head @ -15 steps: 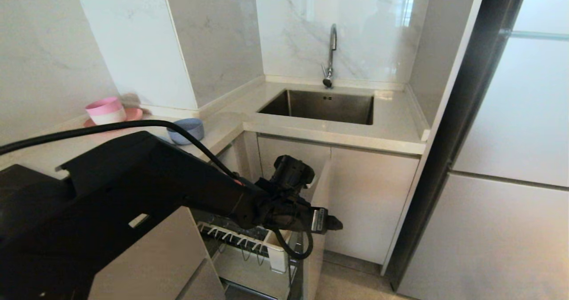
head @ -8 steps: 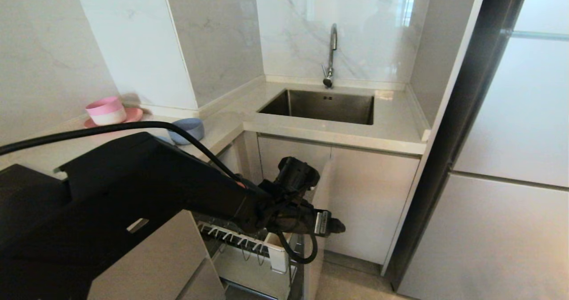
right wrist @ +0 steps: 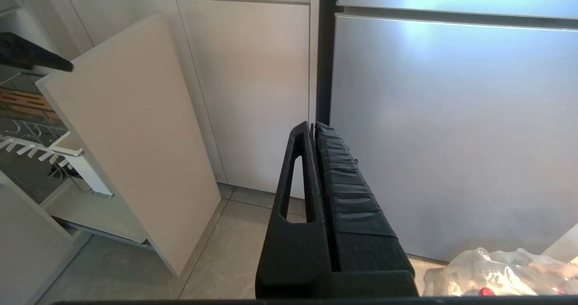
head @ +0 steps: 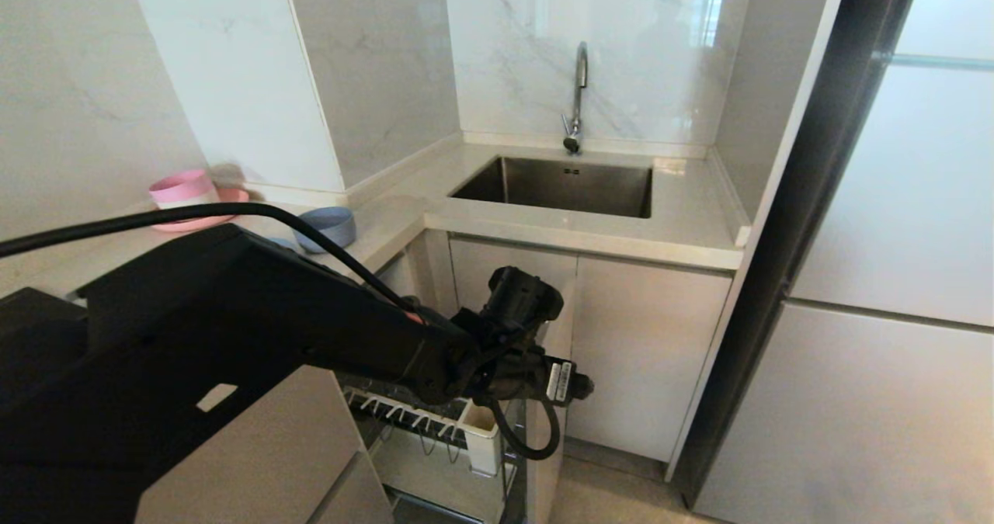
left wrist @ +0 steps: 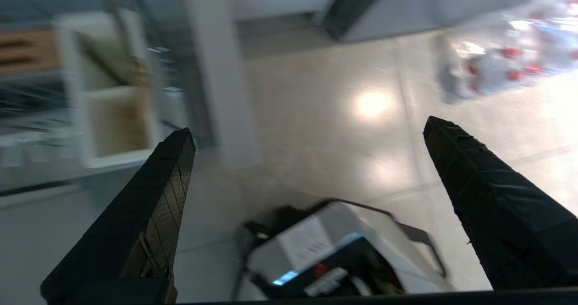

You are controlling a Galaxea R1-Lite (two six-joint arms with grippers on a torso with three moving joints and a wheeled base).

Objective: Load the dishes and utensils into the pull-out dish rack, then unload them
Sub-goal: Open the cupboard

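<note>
The left gripper [left wrist: 307,133], fingers wide and empty, has swung slightly over the pull-out dish rack [head: 435,423], whose white caddy [head: 481,438] looks empty.

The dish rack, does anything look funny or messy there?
Nothing looks broken or spilled. The dish rack is pulled out and looks bare, while the blue bowl sits on the counter. The left gripper hangs open beside the rack.

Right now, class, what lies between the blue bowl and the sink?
Only bare pale countertop separates the blue bowl from the sink, seen in the head view.
</note>
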